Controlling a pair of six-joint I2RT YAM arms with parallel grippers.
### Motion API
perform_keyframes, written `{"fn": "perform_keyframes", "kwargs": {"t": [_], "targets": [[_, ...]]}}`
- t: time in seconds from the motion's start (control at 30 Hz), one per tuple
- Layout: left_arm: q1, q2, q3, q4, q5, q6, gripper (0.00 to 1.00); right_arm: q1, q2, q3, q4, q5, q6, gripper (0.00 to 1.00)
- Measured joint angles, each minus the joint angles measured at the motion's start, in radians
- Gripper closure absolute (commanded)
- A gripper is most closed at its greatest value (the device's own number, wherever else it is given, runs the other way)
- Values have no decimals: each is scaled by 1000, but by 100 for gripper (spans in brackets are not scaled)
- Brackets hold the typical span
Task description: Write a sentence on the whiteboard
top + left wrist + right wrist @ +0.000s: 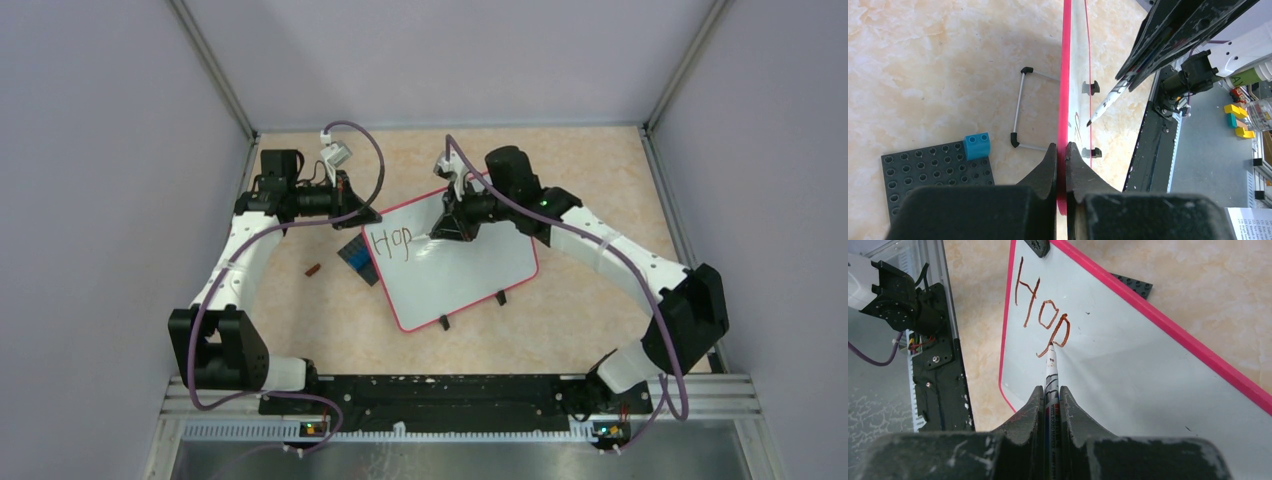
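The whiteboard (470, 275), white with a red-pink frame, lies tilted on the table. My left gripper (360, 214) is shut on the frame at the board's far left corner; in the left wrist view the jaws (1061, 146) pinch the red edge (1066, 75). My right gripper (447, 228) is shut on a white marker (1051, 365), which stands between its jaws (1050, 389). The marker tip is close to the board, by the bowl of the last letter. Of the sentence, the red-brown letters "Hop" (1040, 305) stand near the board's top left corner (390, 243).
A dark grey studded plate (938, 175) with a blue brick (977, 145) lies left of the board (358, 262). A small brown piece (312, 269) lies further left. Two black feet (443, 322) sit on the board's near edge. Grey walls enclose the table.
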Motion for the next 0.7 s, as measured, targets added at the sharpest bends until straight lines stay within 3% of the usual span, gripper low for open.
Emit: {"fn": "perform_keyframes", "kwargs": {"t": [0.7], "targets": [[-1,0,0,0,-4,1,100,-37,3,0,2,-2,-1,100]]}}
